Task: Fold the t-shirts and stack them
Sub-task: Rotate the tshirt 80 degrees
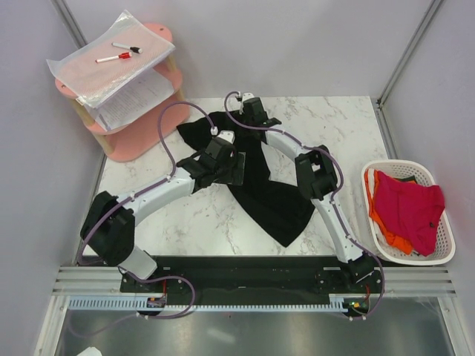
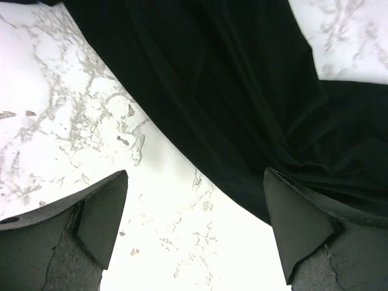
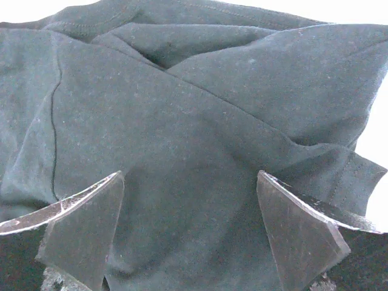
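A large black t-shirt (image 1: 271, 200) lies crumpled in a diagonal strip across the marble table (image 1: 341, 126). My left gripper (image 1: 226, 165) hovers open at its left edge. In the left wrist view the gripper (image 2: 195, 173) has bare marble between its fingers, and the black cloth (image 2: 242, 91) runs past the right finger. My right gripper (image 1: 250, 113) is open above the shirt's far end. The right wrist view shows that gripper (image 3: 190, 173) spread over folded black cloth (image 3: 182, 91), holding nothing. A red t-shirt (image 1: 408, 204) and an orange one (image 1: 387, 239) lie in the white basket (image 1: 448, 245).
The basket stands off the table's right edge. A pink three-tier shelf (image 1: 152, 33) at the back left carries plastic-sleeved papers and markers (image 1: 119, 55). Grey walls and metal posts enclose the table. The arms' base rail runs along the near edge.
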